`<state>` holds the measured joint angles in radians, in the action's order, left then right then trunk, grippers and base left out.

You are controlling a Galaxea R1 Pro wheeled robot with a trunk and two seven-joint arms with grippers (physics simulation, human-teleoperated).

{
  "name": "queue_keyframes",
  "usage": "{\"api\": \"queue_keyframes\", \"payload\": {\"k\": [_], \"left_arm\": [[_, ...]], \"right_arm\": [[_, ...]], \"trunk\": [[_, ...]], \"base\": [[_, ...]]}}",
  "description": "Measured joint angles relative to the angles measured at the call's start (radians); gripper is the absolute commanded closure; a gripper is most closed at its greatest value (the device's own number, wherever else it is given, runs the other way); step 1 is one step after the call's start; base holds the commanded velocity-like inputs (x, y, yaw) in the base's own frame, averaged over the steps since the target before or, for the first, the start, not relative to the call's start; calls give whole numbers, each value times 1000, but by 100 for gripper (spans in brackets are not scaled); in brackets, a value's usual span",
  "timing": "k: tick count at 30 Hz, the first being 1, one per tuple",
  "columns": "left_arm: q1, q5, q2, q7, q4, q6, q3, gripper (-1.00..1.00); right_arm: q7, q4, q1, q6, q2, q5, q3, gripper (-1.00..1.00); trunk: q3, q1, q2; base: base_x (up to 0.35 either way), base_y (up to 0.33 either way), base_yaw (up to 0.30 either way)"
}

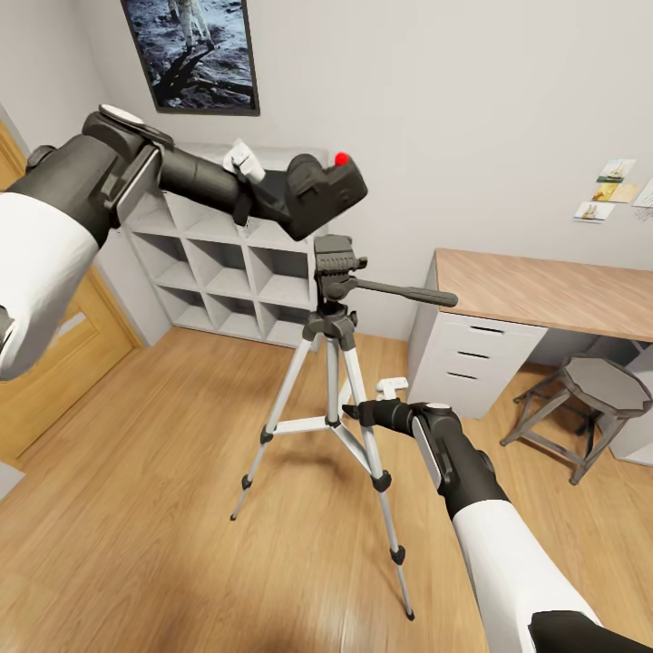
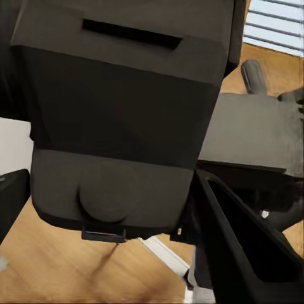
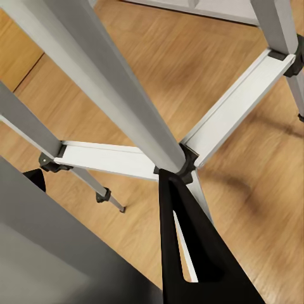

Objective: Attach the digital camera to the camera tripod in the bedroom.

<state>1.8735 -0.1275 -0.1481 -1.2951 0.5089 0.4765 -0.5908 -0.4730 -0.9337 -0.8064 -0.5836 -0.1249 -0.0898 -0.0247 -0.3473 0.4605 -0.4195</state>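
Here, one digital camera [image 1: 328,188], one camera tripod [image 1: 333,363]

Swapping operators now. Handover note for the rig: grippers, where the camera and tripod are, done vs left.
Left gripper: shut on the digital camera, held in the air just above and slightly left of the tripod head, red button up.
Right gripper: at the camera tripod, by the central column where the leg braces meet; the right wrist view shows a leg close between its fingers, but whether it is clamped cannot be told.
Tripod stands on the wood floor in front of the grey cube shelves, pan handle pointing toward the desk.
Done: camera picked up and brought to the tripod.
Left: lower the camera onto the head, seat it, release.
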Motion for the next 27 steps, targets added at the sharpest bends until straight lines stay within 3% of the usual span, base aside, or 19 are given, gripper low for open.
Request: {"api": "queue_keyframes", "payload": {"k": [2,3,7,11,16,18,27], "left_arm": [[8,23,-5,-20,1,1,-1,100],[15,77,-13,-33,11,-5,-5,100],[18,110,-12,-38,19,-14,-4,100],[18,117,-15,-44,33,-18,-4,100],[18,132,-15,-112,66,-16,-5,100],[18,157,-13,-146,103,-5,-5,100],[18,172,-5,-156,126,19,-4,100]], "right_arm": [[0,0,0,0,0,0,0,100],[0,0,0,0,0,0,0,100],[1,0,0,1,0,1,0,100],[2,2,0,2,0,2,0,100],[4,2,0,3,0,5,0,100],[3,3,0,3,0,3,0,100],[3,3,0,4,0,4,0,100]], "trunk": [[0,0,0],[0,0,0],[0,0,0],[0,0,0],[0,0,0],[0,0,0],[0,0,0]], "base": [[0,0,0],[0,0,0],[0,0,0],[0,0,0],[0,0,0],[0,0,0],[0,0,0]]}}
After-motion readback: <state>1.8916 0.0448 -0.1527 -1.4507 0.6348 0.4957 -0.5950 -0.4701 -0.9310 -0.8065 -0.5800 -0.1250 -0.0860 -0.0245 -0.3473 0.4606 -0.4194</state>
